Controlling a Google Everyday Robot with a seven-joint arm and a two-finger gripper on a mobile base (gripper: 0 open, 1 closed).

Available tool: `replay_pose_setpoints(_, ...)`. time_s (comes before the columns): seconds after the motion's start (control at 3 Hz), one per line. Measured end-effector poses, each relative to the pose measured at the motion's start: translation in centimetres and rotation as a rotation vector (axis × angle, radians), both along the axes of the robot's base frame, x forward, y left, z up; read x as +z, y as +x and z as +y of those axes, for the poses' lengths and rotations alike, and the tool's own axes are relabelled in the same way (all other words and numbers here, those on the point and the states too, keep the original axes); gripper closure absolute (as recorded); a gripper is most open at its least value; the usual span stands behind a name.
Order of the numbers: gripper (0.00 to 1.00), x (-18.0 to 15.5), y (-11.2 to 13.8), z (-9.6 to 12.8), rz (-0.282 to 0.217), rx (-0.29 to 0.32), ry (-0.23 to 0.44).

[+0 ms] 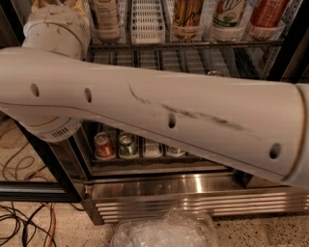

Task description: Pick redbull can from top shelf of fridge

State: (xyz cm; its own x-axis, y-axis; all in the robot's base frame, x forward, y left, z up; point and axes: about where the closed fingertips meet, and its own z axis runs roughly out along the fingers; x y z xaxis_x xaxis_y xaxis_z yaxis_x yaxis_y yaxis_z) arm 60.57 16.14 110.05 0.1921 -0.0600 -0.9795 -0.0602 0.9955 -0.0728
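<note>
- The hand lies partly in view at the top-left edge, where the arm [169, 116] leads; its grip cannot be told.
- The redbull can is hidden; the arm crosses the fridge [183, 185] below the top shelf [193, 44].

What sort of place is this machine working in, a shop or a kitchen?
Likely a break room or small shop: a commercial drinks fridge with a steel base, wire racks of bottles and cans, and loose cables on the floor. The gripper is partly in view at the top-left edge, beyond the arm.
</note>
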Motion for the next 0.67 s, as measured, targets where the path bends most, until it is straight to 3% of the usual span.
replay_pose_setpoints(0.33,1.0,3.2,-2.9,-1.3,-0.038,-0.001,-0.02)
replay_pose_setpoints(0.67,1.0,6.0,-4.6,-2.1,-0.037,0.045,-0.011)
